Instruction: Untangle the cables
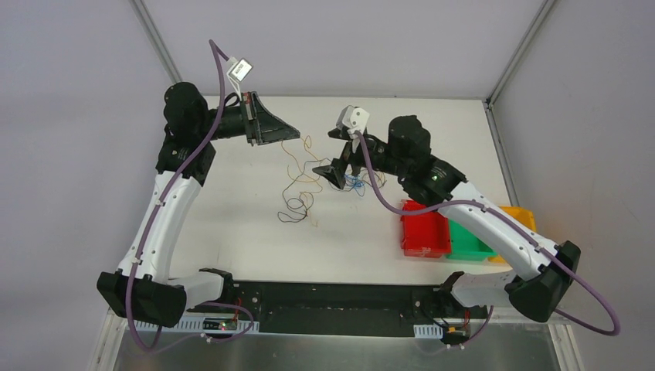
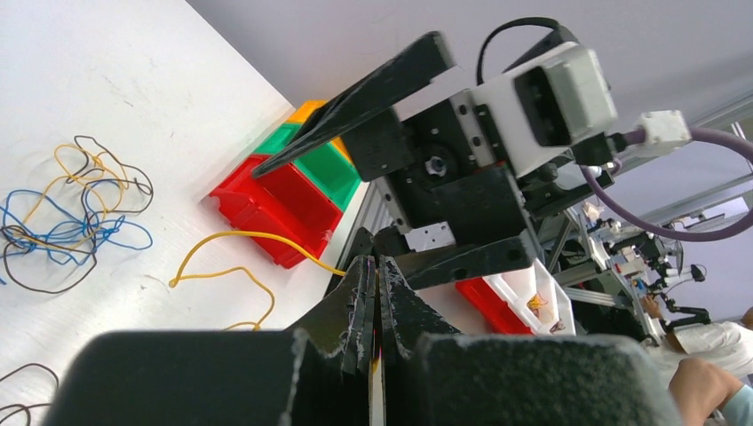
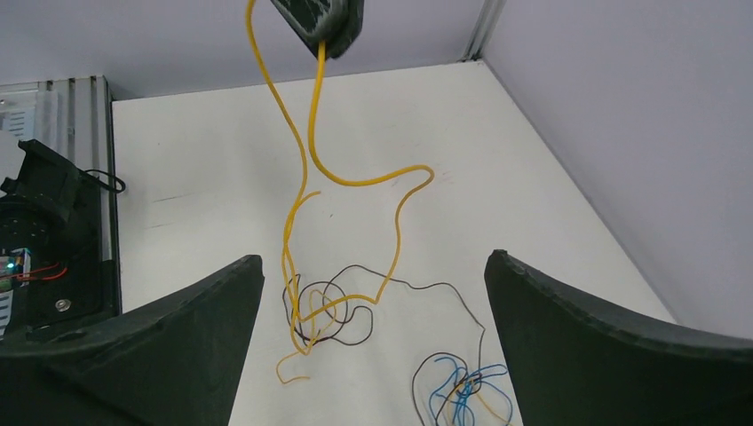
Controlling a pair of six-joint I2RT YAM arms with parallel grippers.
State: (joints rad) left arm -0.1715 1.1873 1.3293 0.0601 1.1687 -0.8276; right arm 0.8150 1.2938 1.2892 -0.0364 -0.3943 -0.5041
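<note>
Overhead, cables (image 1: 303,193) in a loose tangle left of the red bin (image 1: 424,229); at the left wrist, left gripper (image 2: 373,297) clenched on one yellow cable (image 2: 233,236) (bin beyond it); at the right wrist, right gripper (image 3: 373,266) spread wide, holding nothing.

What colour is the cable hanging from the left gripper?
Yellow-orange cable; the right wrist view shows it best, under the shut left gripper.

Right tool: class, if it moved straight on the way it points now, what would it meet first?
The right tool would likely first meet the yellow cable hanging from the left gripper; depth is unclear.
</note>
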